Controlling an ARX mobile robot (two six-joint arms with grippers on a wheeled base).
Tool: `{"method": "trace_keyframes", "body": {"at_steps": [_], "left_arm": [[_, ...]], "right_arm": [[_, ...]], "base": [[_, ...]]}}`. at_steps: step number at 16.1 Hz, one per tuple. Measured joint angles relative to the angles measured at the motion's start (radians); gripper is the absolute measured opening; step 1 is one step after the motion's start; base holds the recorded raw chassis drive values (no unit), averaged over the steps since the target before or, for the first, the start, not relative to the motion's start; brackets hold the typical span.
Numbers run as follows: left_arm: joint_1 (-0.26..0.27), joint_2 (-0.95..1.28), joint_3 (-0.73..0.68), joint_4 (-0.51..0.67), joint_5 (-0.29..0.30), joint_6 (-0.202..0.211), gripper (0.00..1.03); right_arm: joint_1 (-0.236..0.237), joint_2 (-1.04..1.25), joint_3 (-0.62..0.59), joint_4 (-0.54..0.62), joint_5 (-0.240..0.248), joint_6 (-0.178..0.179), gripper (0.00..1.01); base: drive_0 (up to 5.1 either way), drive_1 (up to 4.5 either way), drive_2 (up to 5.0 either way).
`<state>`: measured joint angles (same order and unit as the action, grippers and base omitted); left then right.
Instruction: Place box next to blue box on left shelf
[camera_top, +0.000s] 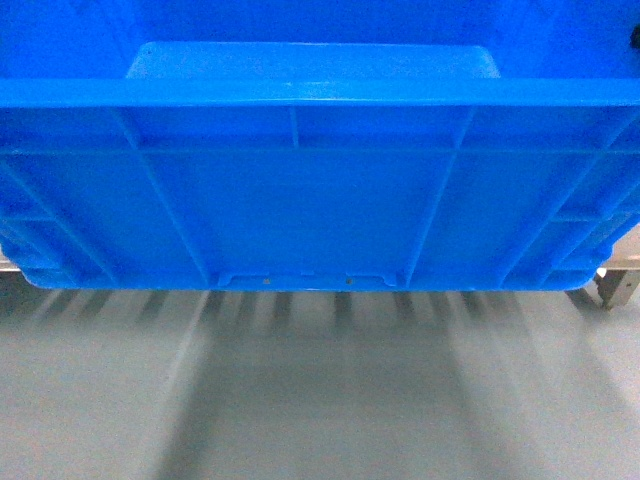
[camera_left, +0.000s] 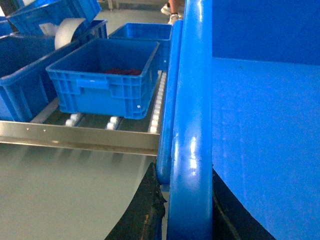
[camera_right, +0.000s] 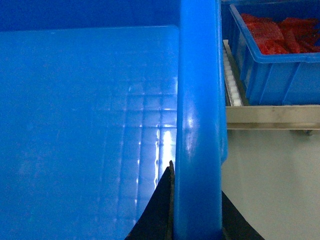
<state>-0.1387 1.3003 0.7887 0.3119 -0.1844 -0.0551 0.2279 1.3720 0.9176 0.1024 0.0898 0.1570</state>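
Box (camera_top: 300, 190) fills the head view, its ribbed wall facing the camera above grey floor (camera_top: 320, 400). Left gripper (camera_left: 187, 210) clamps the box's left rim, right gripper (camera_right: 195, 215) clamps its right rim, 1 dark finger on each side of each rim. Beside the box's left rim, the left shelf (camera_left: 80, 136) carries a smaller blue crate (camera_left: 102, 75) on white rollers.

The box (camera_top: 320, 200), a large bright-blue open-top crate with a thick glossy rim and ribbed outer walls, fills the head view, level and raised above the grey floor. Its inside has a faint grid pattern on the bottom. Its far end reaches the left shelf (camera_left: 80, 137), a metal-edged rack of white rollers, beside another blue box (camera_left: 102, 80) resting there.
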Motion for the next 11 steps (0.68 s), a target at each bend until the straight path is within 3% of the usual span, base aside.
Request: {"method": "trace_keyframes", "body": {"at_steps": [11], "left_arm": [[0.000,0.000,0.000,-0.002,0.001,0.000,0.14]], "right_arm": [[0.000,0.000,-0.004,0.002,0.001,0.000,0.07]], "base": [[0.0,0.00,0.0]]}}
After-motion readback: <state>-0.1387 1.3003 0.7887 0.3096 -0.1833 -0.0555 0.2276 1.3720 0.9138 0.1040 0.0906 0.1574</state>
